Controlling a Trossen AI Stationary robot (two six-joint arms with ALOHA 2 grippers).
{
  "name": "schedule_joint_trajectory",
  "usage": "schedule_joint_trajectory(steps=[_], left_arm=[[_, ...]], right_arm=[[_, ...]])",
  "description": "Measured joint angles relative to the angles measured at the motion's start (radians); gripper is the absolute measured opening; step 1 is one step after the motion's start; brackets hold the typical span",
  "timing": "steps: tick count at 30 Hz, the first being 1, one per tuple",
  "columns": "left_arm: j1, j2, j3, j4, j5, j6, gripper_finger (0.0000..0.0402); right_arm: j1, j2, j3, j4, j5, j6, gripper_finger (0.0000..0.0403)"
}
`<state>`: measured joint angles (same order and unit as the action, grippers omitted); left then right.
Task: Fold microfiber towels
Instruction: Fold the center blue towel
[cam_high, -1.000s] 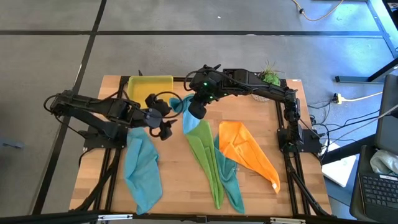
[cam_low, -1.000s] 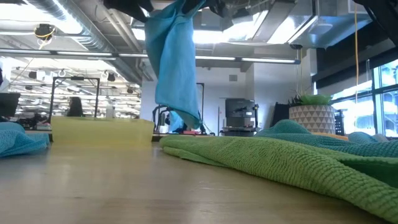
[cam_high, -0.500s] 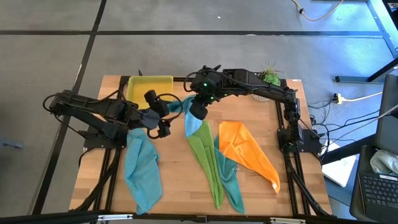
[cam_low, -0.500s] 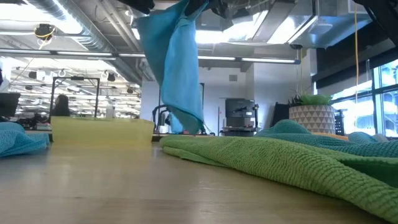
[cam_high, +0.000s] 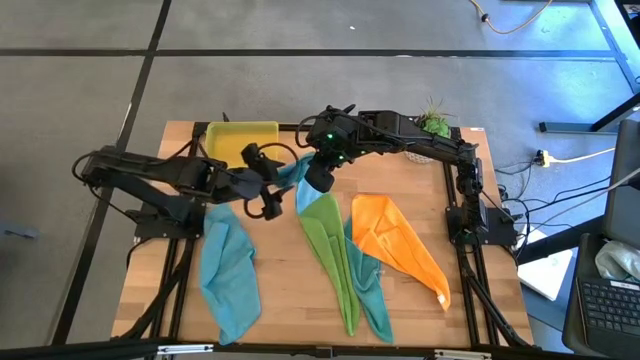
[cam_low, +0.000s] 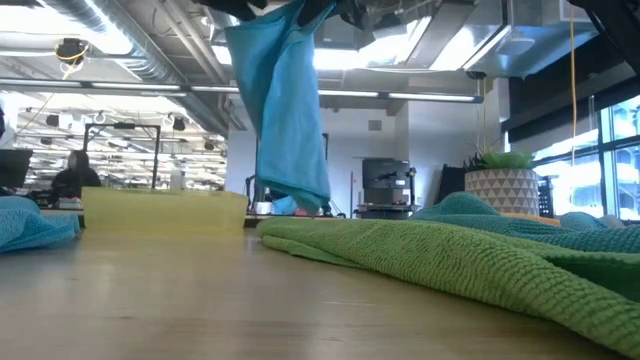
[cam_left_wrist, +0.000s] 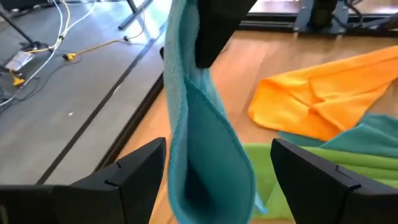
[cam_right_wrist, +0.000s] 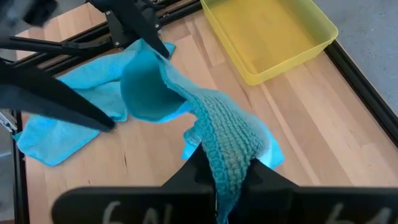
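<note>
High view puts the lifted light blue towel (cam_high: 300, 185) just above the table's centre, at about twelve o'clock from the lime green towel (cam_high: 332, 250), hanging from the right gripper (cam_high: 318, 177), which is clenched on its top edge so the cloth drapes free of the wood. The left gripper (cam_high: 268, 190) sits at its nine o'clock with fingers spread to either side of the hanging fold, apparently ready to pinch a second edge, though contact is hard to judge. Outward, the orange towel (cam_high: 400, 245) lies at four o'clock with a teal towel (cam_high: 372, 290) partly under the green one, a second light blue towel (cam_high: 230, 270) at seven o'clock, and the yellow tray (cam_high: 240, 140) at eleven o'clock.
</note>
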<state>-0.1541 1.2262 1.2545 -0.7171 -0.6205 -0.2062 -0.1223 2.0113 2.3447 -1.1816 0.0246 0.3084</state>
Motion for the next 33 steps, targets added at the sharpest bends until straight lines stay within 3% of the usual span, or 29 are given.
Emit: schedule_joint_trajectory(steps=[14,24,33], left_arm=[[0.014,0.140,-0.001,-0.010,0.036,-0.054,0.0284],[0.014,0.137,-0.001,-0.127,-0.016,-0.135,0.0277],[0.010,0.134,-0.001,-0.131,-0.022,-0.154,0.0261]], right_arm=[[0.000,0.000,0.000,-0.025,-0.001,0.002,0.0008],[0.000,0.000,0.000,-0.029,0.000,0.005,0.0008],[0.000,0.000,0.000,-0.029,0.000,0.002,0.0008]])
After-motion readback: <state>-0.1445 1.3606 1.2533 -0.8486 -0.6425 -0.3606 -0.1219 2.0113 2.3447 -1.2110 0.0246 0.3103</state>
